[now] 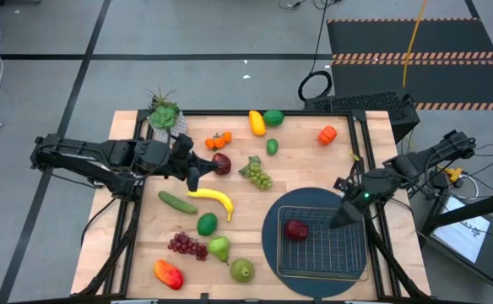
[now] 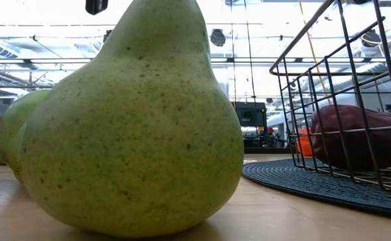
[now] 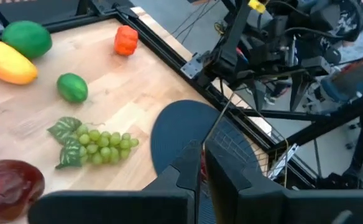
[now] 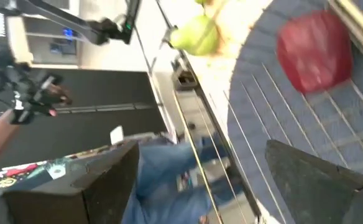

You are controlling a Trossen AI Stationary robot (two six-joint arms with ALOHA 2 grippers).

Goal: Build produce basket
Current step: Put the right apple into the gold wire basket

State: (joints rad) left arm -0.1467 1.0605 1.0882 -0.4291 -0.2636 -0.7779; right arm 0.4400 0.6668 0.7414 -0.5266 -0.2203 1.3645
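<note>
- Right gripper (image 1: 345,217) hangs with jaws spread and empty over the wire basket's (image 1: 356,272) rim at about 1 o'clock, one red apple (image 1: 295,229) already resting inside.
- Left gripper (image 1: 192,173) is clenched on nothing, near bench centre just beside a dark red apple (image 1: 221,163).
- Remaining produce lies scattered: banana (image 1: 213,199), cucumber (image 1: 177,202), green grapes (image 1: 258,176), pears (image 1: 219,248) toward 7 o'clock.
- Risk, as I read it: those open fingers sit well above the mesh, but a careless descent could snag the wire and drag the basket off its blue mat (image 1: 272,236).

Lab: taped concrete floor (image 1: 187,51); cables (image 1: 314,84)
</note>
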